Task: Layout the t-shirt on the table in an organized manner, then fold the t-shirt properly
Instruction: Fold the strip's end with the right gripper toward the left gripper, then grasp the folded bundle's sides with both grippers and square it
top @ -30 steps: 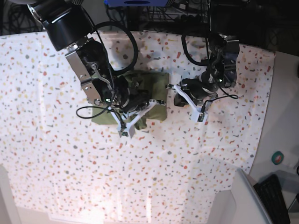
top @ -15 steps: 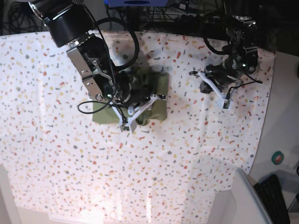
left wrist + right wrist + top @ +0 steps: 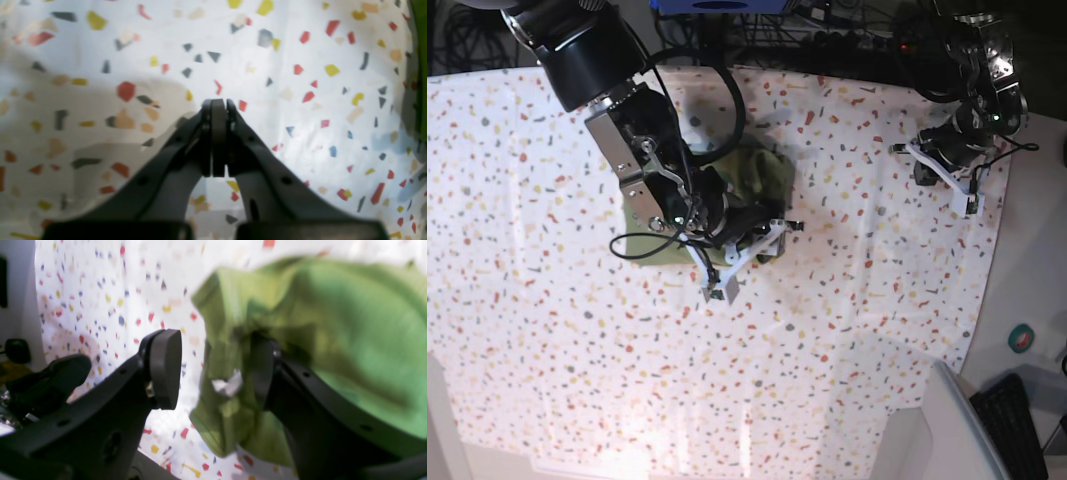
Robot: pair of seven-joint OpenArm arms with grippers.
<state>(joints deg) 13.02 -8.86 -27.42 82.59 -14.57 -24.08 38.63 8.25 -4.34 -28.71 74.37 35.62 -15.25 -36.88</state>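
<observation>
The t-shirt (image 3: 752,185) lies in a compact olive bundle on the table (image 3: 527,300), a little left of centre and toward the far edge in the base view, mostly hidden beneath the right arm. In the right wrist view its cloth is bunched in soft folds, with a small white tag (image 3: 230,385) showing between the jaws.

The right gripper (image 3: 752,255) sits over the near right corner of the bundle. Its jaws stand apart: one pad is clear of the cloth on the speckled side, while the other seems pressed against or tucked under a fold. A second ago they looked pinched together on the fabric, so this appears to be a release, though cloth draped on one finger may not have fully dropped.

The left gripper (image 3: 947,175) is pressed shut on nothing, its pads meeting with only speckled cloth below in its wrist view. It has pulled away from the right edge of the shirt, where it was a second ago, and now hangs well apart from it near the table's far right corner.

With the right gripper letting go and the shirt already a small packet, the fold seems at or close to its last stage. The packet looks somewhat lumpy, and dragging the right finger out could disturb the top layer.
</observation>
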